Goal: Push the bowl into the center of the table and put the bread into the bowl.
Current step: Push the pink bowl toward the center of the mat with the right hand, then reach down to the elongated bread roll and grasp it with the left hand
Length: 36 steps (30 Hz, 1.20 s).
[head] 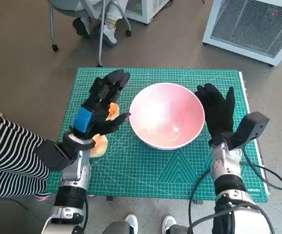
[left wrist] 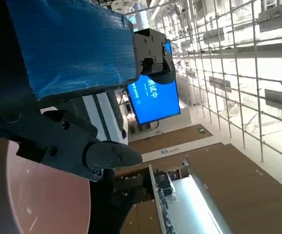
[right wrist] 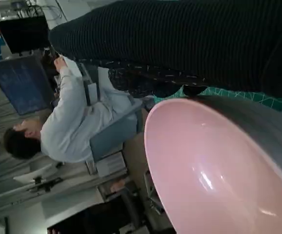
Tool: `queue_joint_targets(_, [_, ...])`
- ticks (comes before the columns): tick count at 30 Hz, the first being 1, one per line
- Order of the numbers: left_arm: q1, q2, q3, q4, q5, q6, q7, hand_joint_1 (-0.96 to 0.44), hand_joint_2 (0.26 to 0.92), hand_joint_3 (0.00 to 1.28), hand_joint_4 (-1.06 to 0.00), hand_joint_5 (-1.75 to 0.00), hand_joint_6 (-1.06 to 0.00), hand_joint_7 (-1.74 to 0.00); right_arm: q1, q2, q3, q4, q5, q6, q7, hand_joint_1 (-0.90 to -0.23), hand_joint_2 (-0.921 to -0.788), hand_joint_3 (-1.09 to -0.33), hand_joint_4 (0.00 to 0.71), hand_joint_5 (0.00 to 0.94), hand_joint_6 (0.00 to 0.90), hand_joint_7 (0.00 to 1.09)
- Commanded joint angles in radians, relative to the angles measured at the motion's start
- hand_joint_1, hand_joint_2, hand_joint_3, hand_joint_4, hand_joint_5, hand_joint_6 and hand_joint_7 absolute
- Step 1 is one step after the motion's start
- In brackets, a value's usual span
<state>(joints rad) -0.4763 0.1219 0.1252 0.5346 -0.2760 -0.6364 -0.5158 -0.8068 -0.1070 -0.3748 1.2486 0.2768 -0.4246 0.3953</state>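
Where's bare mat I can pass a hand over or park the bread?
Bare mat runs along the near edge, between the bowl and the robot, and along the far edge beyond the bowl. It is crowded left of the bowl, where the left hand hovers over the bread; the right hand fills the bowl's right side.

Green cutting mat (head: 146, 170) with a printed grid, spread over the table nearly edge to edge. Brown floor (head: 29, 58) all round. Beyond the far edge, a wheeled chair (head: 90, 19) with a seated person's feet (head: 94, 27) between its legs. White ventilated cabinet (head: 253, 27) off the far right corner. Striped sleeve (head: 7, 156) of a person at the left edge. Pair of white shoes (head: 148, 224) below the near edge. In the right wrist view, a seated person in a pale shirt (right wrist: 70, 122). In the left wrist view, a blue screen (left wrist: 155, 100).
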Motion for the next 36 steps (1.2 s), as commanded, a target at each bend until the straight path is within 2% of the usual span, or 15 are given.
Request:
queue_joint_targets(1, [-0.009, -0.001, -0.003, 0.015, 0.011, -0.005, 0.005, -0.19, 0.921, 0.27, -0.21, -0.07, 0.0, -0.61, 0.003, 0.017, -0.011, -0.007, 0.018, 0.019, 0.019, -0.587, -0.921, -0.915, 0.067, 0.0, 0.102, 0.11])
queue_joint_targets(4, [-0.014, -0.004, -0.005, 0.022, 0.014, -0.006, 0.007, -0.19, 0.921, 0.27, -0.21, -0.07, 0.0, -0.61, 0.003, 0.023, -0.012, -0.01, 0.018, 0.018, 0.024, -0.595, -0.921, -0.909, 0.065, 0.0, 0.099, 0.1])
queue_joint_targets(8, [-0.02, -0.006, -0.008, 0.025, 0.017, -0.008, 0.007, -0.19, 0.921, 0.27, -0.21, -0.07, 0.0, -0.61, 0.005, 0.023, 0.0, -0.017, -0.001, 0.001, 0.018, -0.598, -0.921, -0.902, 0.065, 0.0, 0.101, 0.1])
queue_joint_targets(10, [-0.022, -0.005, -0.008, 0.029, 0.017, -0.009, 0.006, -0.2, 0.921, 0.27, -0.22, -0.06, 0.0, -0.61, 0.008, 0.018, 0.012, -0.023, -0.017, -0.015, 0.005, -0.597, -0.921, -0.903, 0.065, 0.0, 0.103, 0.1])
queue_joint_targets(16, [-0.028, -0.001, -0.007, 0.036, 0.008, -0.009, -0.006, -0.19, 0.921, 0.27, -0.22, -0.06, 0.0, -0.61, 0.027, -0.011, 0.072, -0.061, -0.099, -0.129, -0.071, -0.557, -0.921, -0.934, 0.068, 0.002, 0.112, 0.09])
queue_joint_targets(20, [-0.032, -0.003, -0.007, 0.04, 0.004, -0.01, -0.013, -0.19, 0.921, 0.28, -0.22, -0.06, 0.0, -0.61, 0.042, -0.021, 0.09, -0.103, -0.122, -0.211, -0.089, -0.559, -0.921, -0.93, 0.077, 0.006, 0.126, 0.1])
queue_joint_targets(28, [-0.044, -0.006, -0.007, 0.049, 0.007, -0.016, -0.015, -0.19, 0.921, 0.28, -0.22, -0.06, 0.0, -0.62, 0.098, -0.008, 0.104, -0.248, -0.087, -0.323, -0.017, -0.612, -0.921, -0.893, 0.095, 0.01, 0.153, 0.11])
queue_joint_targets(33, [-0.057, -0.005, -0.006, 0.054, 0.004, -0.019, -0.021, -0.19, 0.921, 0.27, -0.22, -0.05, 0.0, -0.61, 0.151, 0.015, 0.123, -0.387, -0.035, -0.351, 0.046, -0.669, -0.921, -0.83, 0.104, 0.011, 0.161, 0.13])
queue_joint_targets(36, [-0.065, -0.004, -0.005, 0.059, 0.005, -0.024, -0.023, -0.2, 0.921, 0.27, -0.23, -0.05, 0.0, -0.61, 0.18, 0.024, 0.14, -0.458, -0.018, -0.361, 0.069, -0.69, -0.921, -0.799, 0.111, 0.012, 0.169, 0.14])
